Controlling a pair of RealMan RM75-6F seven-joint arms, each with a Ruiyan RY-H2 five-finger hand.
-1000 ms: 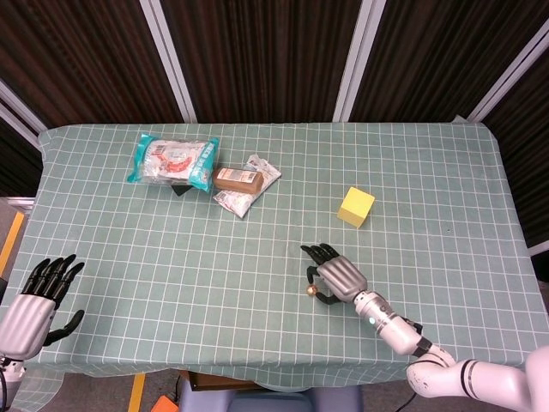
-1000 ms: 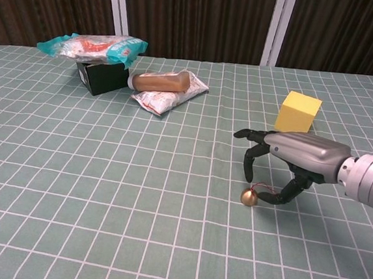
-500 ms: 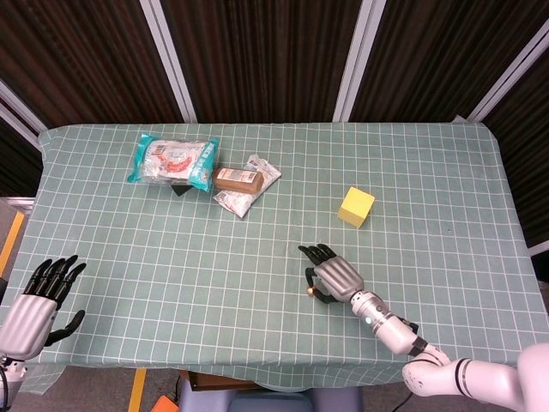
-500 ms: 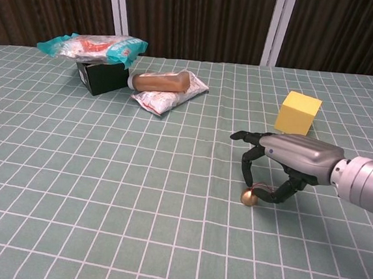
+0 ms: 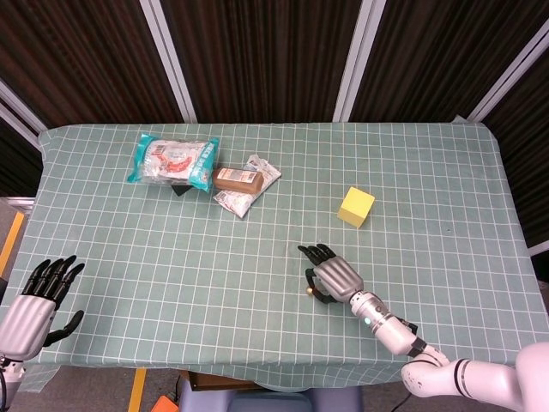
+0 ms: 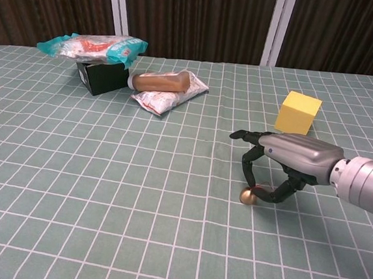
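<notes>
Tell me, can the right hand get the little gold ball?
Probably yes. The right hand already arches over the gold ball, fingertips beside it, and nothing lies between them on the table.

The black box [image 6: 100,78] lies mostly hidden beneath the teal snack bag [image 6: 93,45]; from the head camera only a dark corner [image 5: 179,190] shows. The small gold ball [image 6: 248,196] is partly covered by the right hand [image 6: 289,163], and whether the fingertips [image 6: 247,174] truly clasp it cannot be told. The left hand [image 5: 39,296] is cut off at the head view's lower left edge, and the chest view misses it entirely
</notes>
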